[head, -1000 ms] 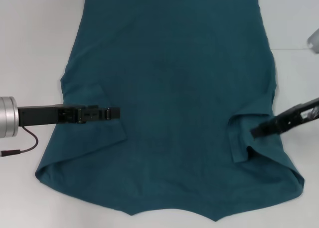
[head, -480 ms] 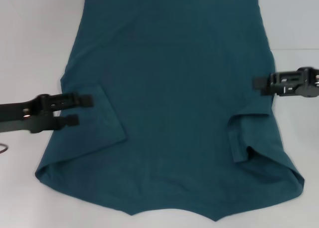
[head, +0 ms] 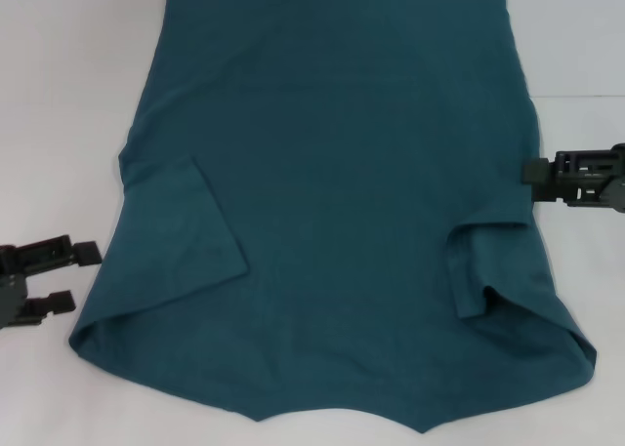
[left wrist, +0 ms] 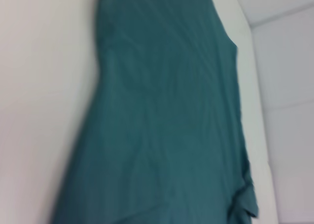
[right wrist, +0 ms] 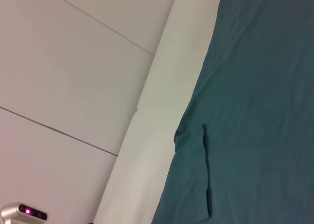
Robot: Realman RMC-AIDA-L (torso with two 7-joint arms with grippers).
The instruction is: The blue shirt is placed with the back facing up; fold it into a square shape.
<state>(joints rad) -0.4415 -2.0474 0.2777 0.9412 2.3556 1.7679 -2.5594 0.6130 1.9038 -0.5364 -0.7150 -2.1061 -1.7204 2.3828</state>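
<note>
The blue shirt (head: 342,173) lies flat on the white table (head: 59,95), its hem at the far side. Both sleeves are folded inward: the left sleeve (head: 181,241) and the right sleeve (head: 493,265) rest on the body. My left gripper (head: 85,277) is open just off the shirt's left edge, low over the table, holding nothing. At the shirt's right edge, just beyond the sleeve fold, sits my right gripper (head: 529,174). The left wrist view shows the shirt (left wrist: 167,126) lengthwise. The right wrist view shows its side edge (right wrist: 260,111).
White table surrounds the shirt on the left and right. The table's border (right wrist: 147,121) and pale panels beyond it appear in the right wrist view, with a small grey device (right wrist: 24,211) showing a pink light.
My left gripper pulled back off the left sleeve, to the left over the bare table. The right gripper rose from the right sleeve to the shirt's right edge, then drew slightly outward.
</note>
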